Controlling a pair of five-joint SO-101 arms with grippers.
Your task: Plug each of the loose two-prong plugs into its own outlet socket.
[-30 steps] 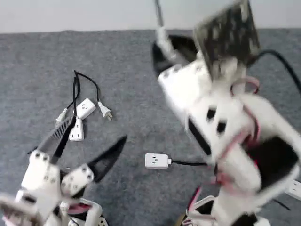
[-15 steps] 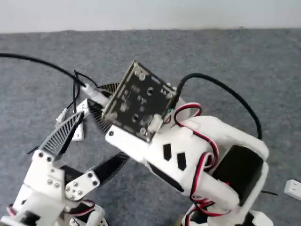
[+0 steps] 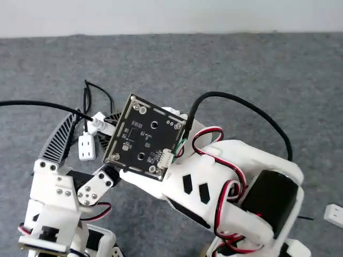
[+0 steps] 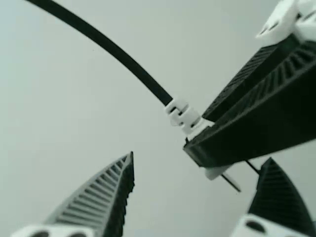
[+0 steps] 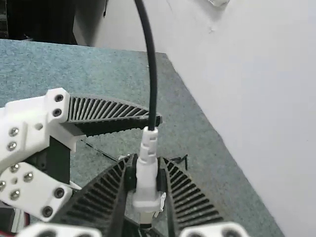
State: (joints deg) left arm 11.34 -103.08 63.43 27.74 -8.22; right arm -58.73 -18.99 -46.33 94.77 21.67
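Observation:
My right gripper [image 5: 147,160] is shut on a white two-prong plug [image 5: 146,170], whose black cable [image 5: 149,59] runs up and away. In the high view the right gripper [image 3: 104,128] holds this plug [image 3: 98,122] above a white outlet socket [image 3: 86,147] lying on the grey carpet at the left. My left gripper [image 3: 94,140] stands open around that spot, one ribbed finger [image 3: 59,140] beside the plug. In the left wrist view the left gripper [image 4: 200,158] is open, and the plug [image 4: 183,116] hangs above it between the right gripper's black fingers.
A thin black cord [image 3: 88,93] loops on the carpet behind the socket. Another white outlet block [image 3: 335,214] lies at the right edge. The right arm's camera board [image 3: 143,136] and body cover the middle of the carpet [image 3: 241,69].
The right arm swung from the back right to the left, carrying the plug and cable over the left sockets. The left gripper rose slightly and now flanks the plug.

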